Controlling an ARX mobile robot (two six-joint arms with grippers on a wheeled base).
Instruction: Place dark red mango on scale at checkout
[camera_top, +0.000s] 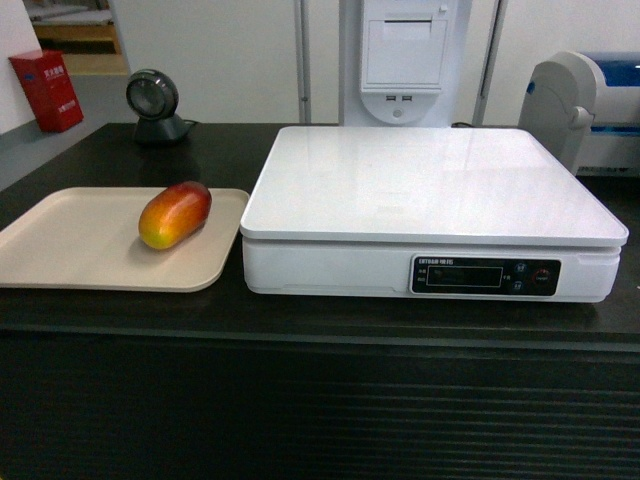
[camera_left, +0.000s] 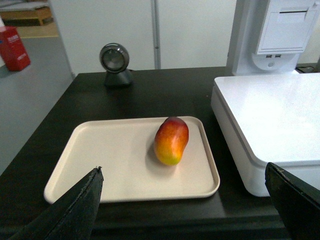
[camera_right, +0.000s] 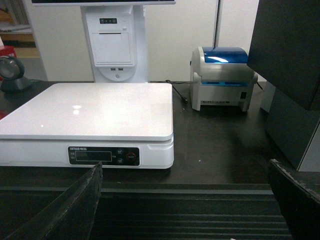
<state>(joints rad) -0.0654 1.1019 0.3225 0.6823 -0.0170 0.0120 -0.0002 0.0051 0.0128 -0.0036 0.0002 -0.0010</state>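
Head view: oval dark red-to-yellow mango (camera_top: 175, 214) lying on flat beige rectangular tray (camera_top: 70, 250), long axis slanting, red end toward big white square-topped scale (camera_top: 430, 190) beside it on black tabletop (camera_top: 300, 320)

Left wrist: left hand (camera_left: 185, 205) spread apart

Right wrist: right hand (camera_right: 190, 205) likewise apart

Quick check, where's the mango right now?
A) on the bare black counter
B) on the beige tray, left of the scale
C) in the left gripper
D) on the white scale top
B: the dark red mango lies on the beige tray, left of the scale, whose top is bare; the left gripper is open and back from the fruit.
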